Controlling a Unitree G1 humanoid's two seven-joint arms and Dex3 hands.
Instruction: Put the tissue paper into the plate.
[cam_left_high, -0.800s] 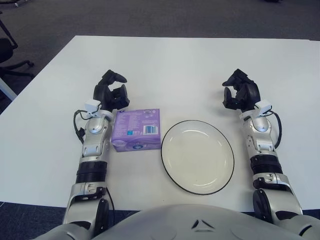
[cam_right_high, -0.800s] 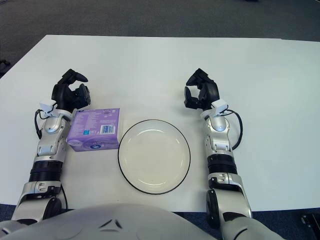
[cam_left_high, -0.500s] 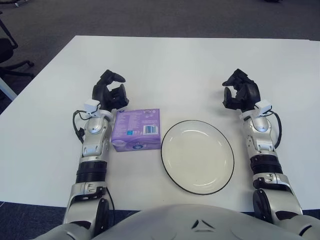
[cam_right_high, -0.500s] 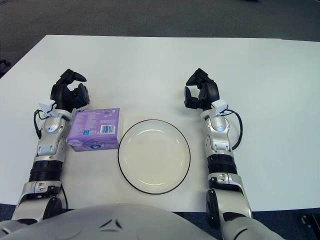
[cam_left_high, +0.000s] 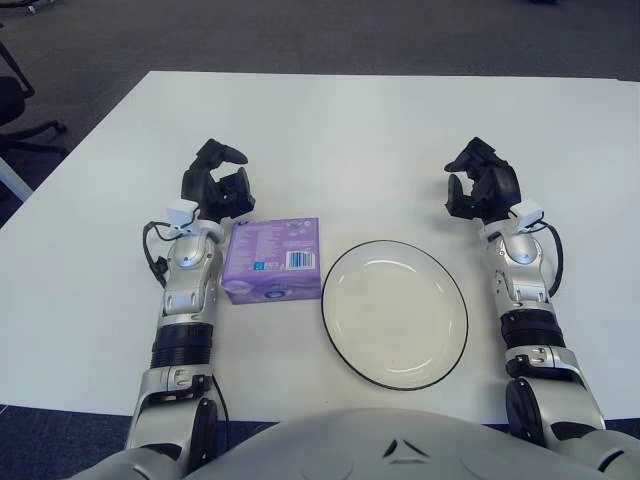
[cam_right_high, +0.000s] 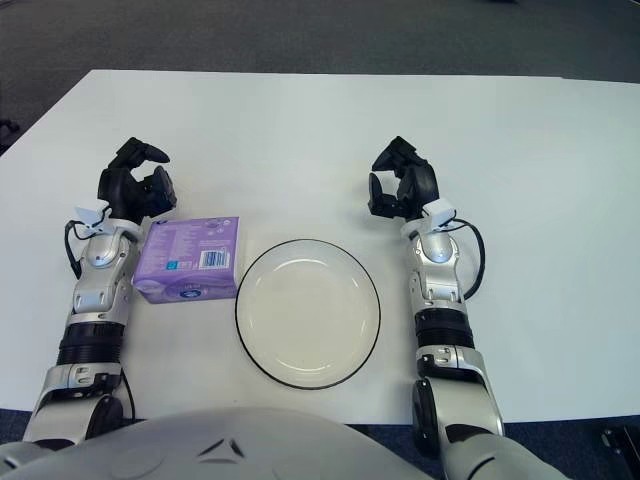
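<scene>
A purple tissue pack (cam_left_high: 273, 259) lies flat on the white table, just left of a round white plate with a dark rim (cam_left_high: 337, 334). The plate holds nothing. My left hand (cam_left_high: 219, 183) hovers just behind and left of the pack, fingers relaxed and holding nothing, not touching it. My right hand (cam_left_high: 479, 186) is parked behind and right of the plate, fingers loosely curled and empty.
The white table (cam_left_high: 350, 130) stretches far behind both hands. A dark office chair (cam_left_high: 18, 112) stands on the floor beyond the table's left edge.
My left hand has drifted slightly left, away from the tissue pack. The right hand, pack and plate have not moved.
</scene>
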